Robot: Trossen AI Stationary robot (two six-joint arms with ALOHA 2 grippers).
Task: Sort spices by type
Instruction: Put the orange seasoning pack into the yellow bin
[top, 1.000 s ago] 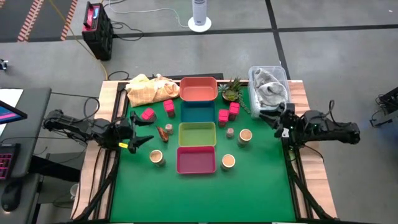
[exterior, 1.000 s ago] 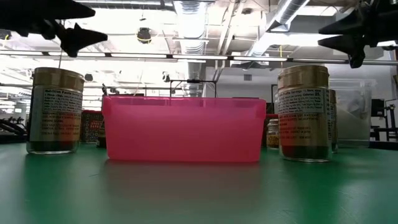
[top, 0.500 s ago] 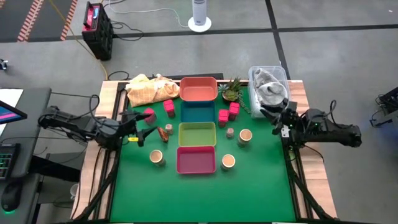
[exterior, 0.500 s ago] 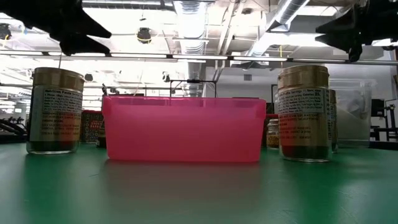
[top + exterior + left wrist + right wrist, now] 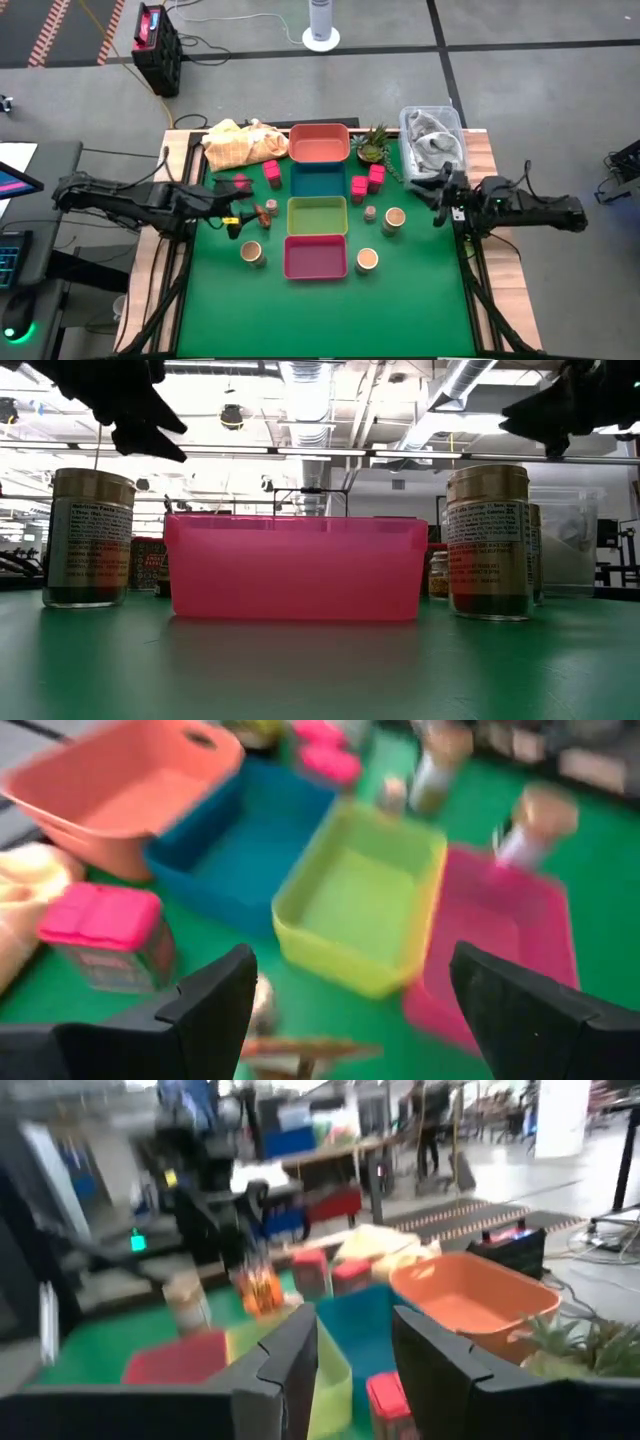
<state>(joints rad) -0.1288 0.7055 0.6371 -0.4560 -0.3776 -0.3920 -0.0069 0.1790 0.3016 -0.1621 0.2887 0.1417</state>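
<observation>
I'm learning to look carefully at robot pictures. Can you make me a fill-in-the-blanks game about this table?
1. The four trays sit in a line; the one nearest the plant is ____.
2. The tray just behind the pink tray is ____.
3. The left gripper has its fingers ____.
4. The table has a ____ top.

Missing words: orange; yellow-green; open; green

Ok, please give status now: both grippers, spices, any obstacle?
Left gripper open, empty, above the brown-orange piece. Right gripper part open, empty, at right edge. Spices unsorted around the four trays. No obstacle visible.
</observation>
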